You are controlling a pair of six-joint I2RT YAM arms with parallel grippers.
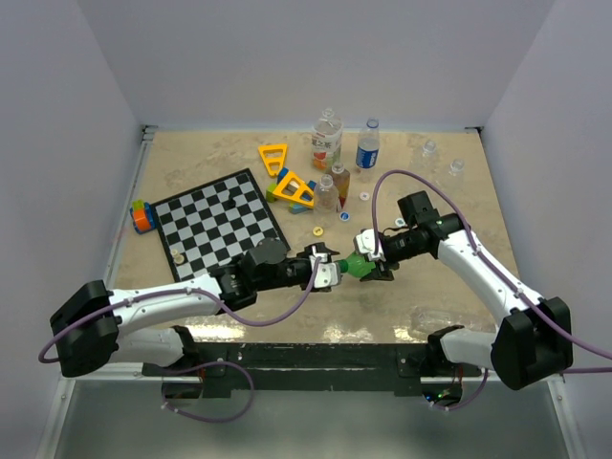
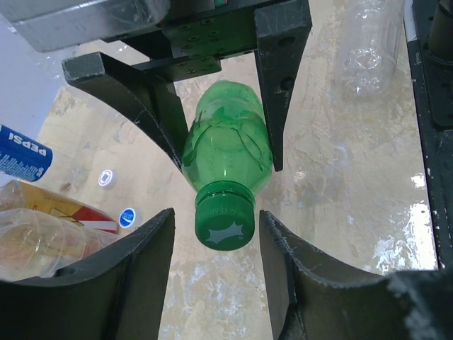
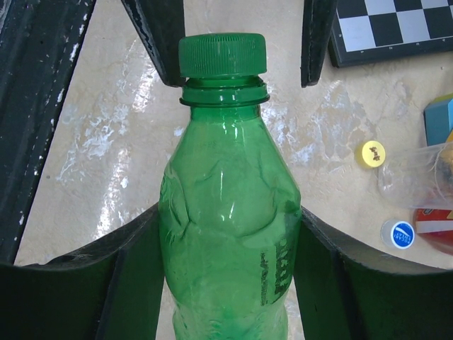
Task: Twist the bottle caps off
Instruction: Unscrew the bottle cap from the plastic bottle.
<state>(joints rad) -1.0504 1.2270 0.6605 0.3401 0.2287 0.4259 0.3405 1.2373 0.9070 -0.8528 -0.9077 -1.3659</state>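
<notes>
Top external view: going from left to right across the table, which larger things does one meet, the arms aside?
toy blocks → chessboard → bottle with orange label → bottle with blue label → clear bottle → second clear bottle

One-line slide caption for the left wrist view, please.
Left gripper, fingers bracketing the green cap of the green bottle clamped by the right gripper.

Counter (image 1: 201, 158): beige, mottled stone pattern, glossy, with light glare near the front edge. Walls (image 1: 316, 57): plain pale grey, enclosing back and both sides.
</notes>
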